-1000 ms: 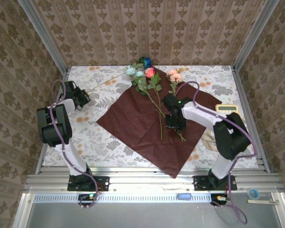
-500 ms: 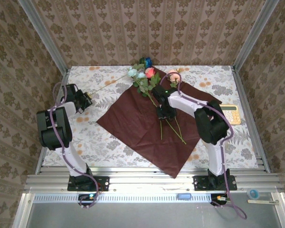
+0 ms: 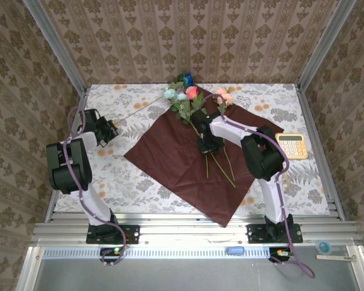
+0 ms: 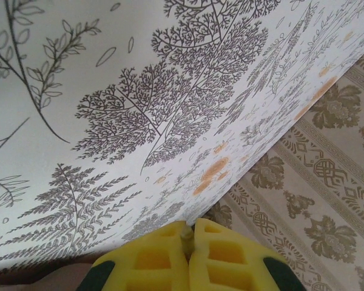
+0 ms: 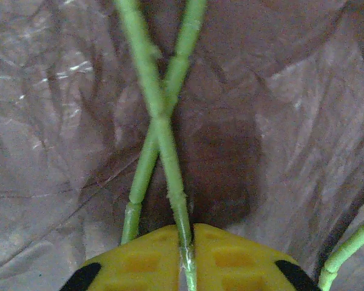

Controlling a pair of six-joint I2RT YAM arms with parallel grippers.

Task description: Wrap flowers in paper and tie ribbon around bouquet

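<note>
Since a second ago: the right arm shifted a little left over the paper's middle and came lower. The calculator is uncovered, and the pink-headed stem lies about where it was.

Right claw is clamped on one green stem, low over the paper. Flowers lie with heads at the paper's far corner and stems fanning nearward. Left claw is together at the desk's left, pinching a thin tan strand that runs toward the heads. Whether it is ribbon or stem I cannot tell.

Step, as judged: gathering the stems. Drag low and slow so the paper does not ruck. Lay the stems parallel before release.

Views: the right wrist shows the held stem crossing a second one just ahead of the pads. The top view gives the layout but not that grip.
</note>
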